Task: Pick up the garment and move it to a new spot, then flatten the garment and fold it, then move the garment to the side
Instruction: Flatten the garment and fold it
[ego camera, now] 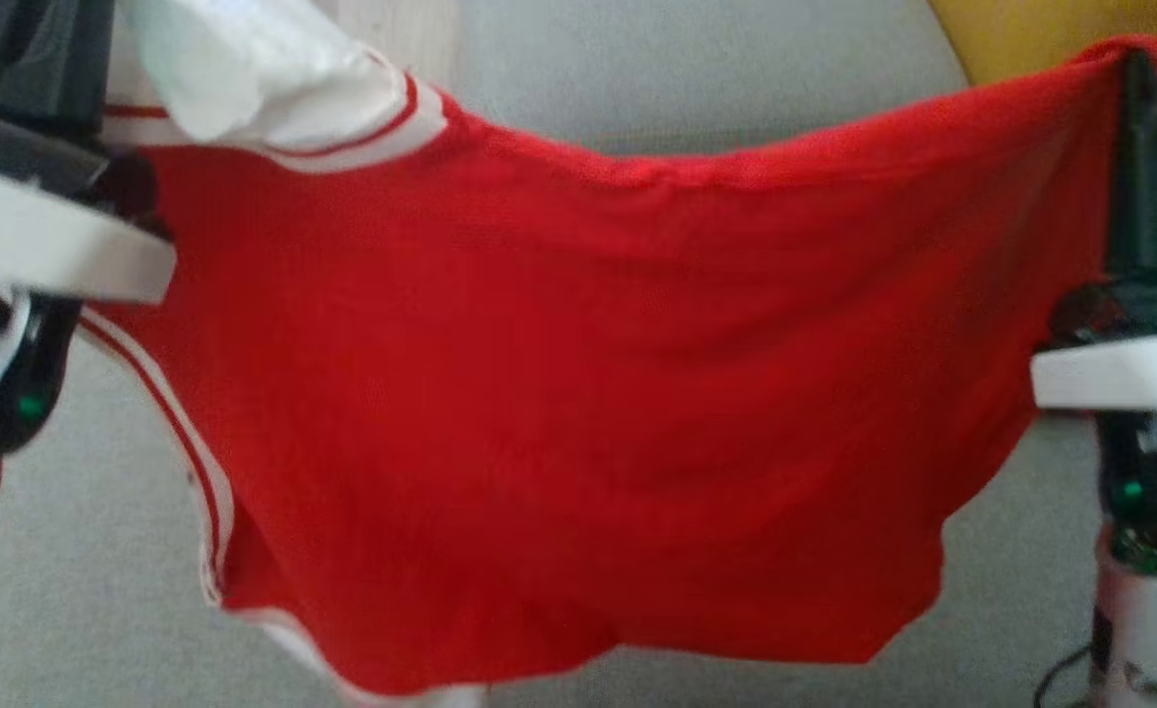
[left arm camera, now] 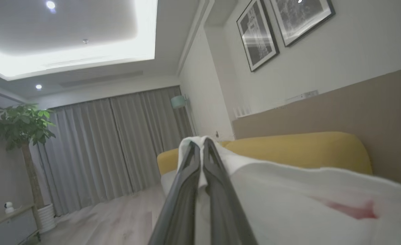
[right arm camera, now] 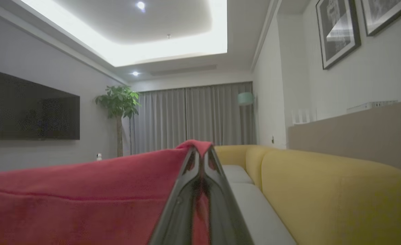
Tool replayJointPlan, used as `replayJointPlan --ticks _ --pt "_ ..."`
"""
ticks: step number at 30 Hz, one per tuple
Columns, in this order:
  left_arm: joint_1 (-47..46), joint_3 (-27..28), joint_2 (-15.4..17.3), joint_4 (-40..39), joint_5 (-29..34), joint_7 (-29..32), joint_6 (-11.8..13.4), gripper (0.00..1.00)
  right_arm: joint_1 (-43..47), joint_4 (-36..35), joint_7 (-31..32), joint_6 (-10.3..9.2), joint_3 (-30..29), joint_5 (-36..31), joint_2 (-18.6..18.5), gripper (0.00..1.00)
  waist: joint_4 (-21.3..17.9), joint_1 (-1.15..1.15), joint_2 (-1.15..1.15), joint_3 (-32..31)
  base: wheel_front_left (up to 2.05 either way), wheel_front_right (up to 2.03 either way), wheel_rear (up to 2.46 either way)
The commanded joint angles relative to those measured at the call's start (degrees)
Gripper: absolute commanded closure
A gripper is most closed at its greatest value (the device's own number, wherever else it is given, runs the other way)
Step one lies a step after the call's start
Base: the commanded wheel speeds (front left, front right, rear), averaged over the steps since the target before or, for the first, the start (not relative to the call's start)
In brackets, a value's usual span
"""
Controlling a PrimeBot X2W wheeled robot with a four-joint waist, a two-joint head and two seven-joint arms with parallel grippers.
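Two corners carry the garment [ego camera: 578, 393]: the left jaws are closed on its white-trimmed corner and the right jaws are closed on a plain red one. The cloth hangs in the air between them, above the grey seat [ego camera: 696, 69] of the sofa (whether the lowest hem brushes the cushion I cannot tell). Its long axis runs straight across from one pair of jaws to the other. The top edge sags a little in the middle, and the body drops below both grips toward the seat. Neither arm is the nearer one, since each holds an end, so the lowering will likely have to be done by both together to keep the cloth spread. The step in hand looks like the carry to a new spot, with flattening and folding not yet begun. The yellow backrest [ego camera: 1030, 29] rises past the seat's far right corner, close to the right jaws, and is the one thing that could catch that end. A strip of wood floor [ego camera: 391, 29] lies beyond the seat's far edge. Curtains [right arm camera: 193, 119], a plant [right arm camera: 118, 102] and wall frames [left arm camera: 258, 34] stand well apart and obstruct nothing.
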Motion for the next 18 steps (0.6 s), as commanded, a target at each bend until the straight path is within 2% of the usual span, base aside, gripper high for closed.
replayJointPlan --ticks 1,5,10,18 --pt "-3.5 2.5 1.6 0.5 -0.2 0.6 -0.3 1.0 -3.6 -0.8 0.7 0.2 1.5 0.0 -0.3 1.0 -0.3 0.0 0.0 1.1 0.0 0.0 0.0" --pt "-7.8 0.9 0.2 8.2 -0.3 2.0 -2.9 1.0 -9.2 7.6 2.8 0.2 3.0 0.7 -0.8 1.0 -1.1 0.0 0.0 5.0 0.0 0.0 0.0" --pt "-16.5 -0.3 -2.9 17.8 1.6 1.4 -5.6 1.0 -23.2 21.0 0.6 0.2 4.4 -1.6 -3.1 1.0 -1.5 0.0 0.0 11.8 0.0 0.0 0.0" --pt "-32.1 -0.8 -12.0 31.9 5.0 -6.3 -8.1 1.0 -47.0 42.9 -6.5 0.2 2.6 -8.0 -3.5 1.0 1.0 0.0 0.0 19.3 0.0 0.0 0.0"
